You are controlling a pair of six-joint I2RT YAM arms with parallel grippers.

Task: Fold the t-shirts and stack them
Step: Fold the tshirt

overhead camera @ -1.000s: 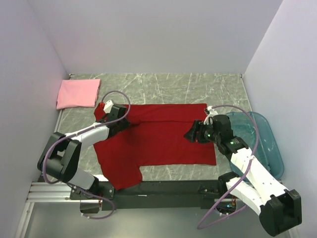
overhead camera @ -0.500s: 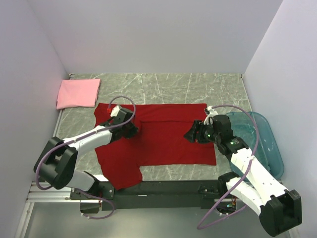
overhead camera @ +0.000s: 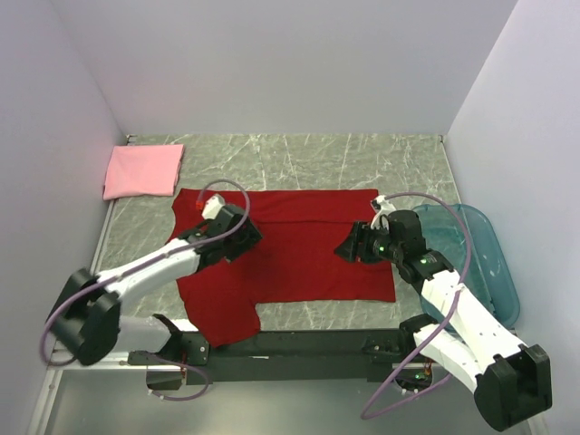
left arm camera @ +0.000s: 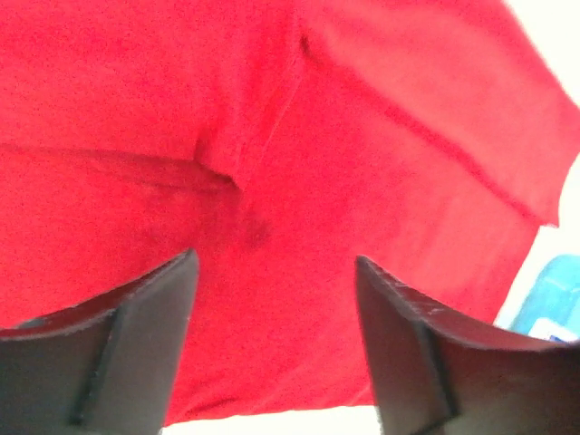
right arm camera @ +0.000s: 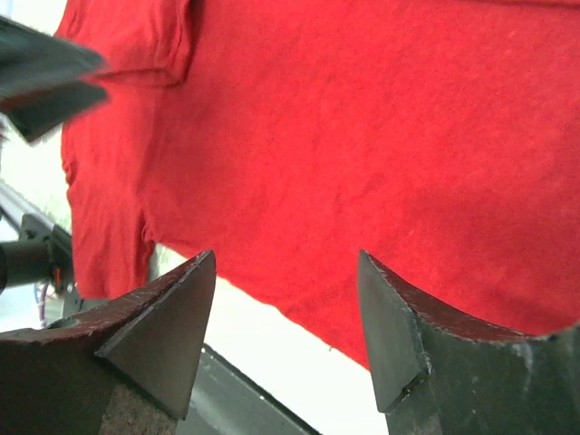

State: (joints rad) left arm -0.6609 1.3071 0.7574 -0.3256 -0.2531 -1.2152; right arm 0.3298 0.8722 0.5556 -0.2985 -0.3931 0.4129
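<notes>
Red t-shirt (overhead camera: 299,258) flat, near sleeve sticking out; pink t-shirt (overhead camera: 142,170) folded, far-left corner. Left pincer (left arm camera: 275,267), right pincer (right arm camera: 285,258) spread, empty.

Grey marble-look tabletop (overhead camera: 362,163) w/ pale walls (overhead camera: 272,63) on 3 sides, even light

Bare table (overhead camera: 317,163) behind the red shirt (overhead camera: 299,258) gives passage; the teal bin (overhead camera: 494,263) blocks the right.
</notes>
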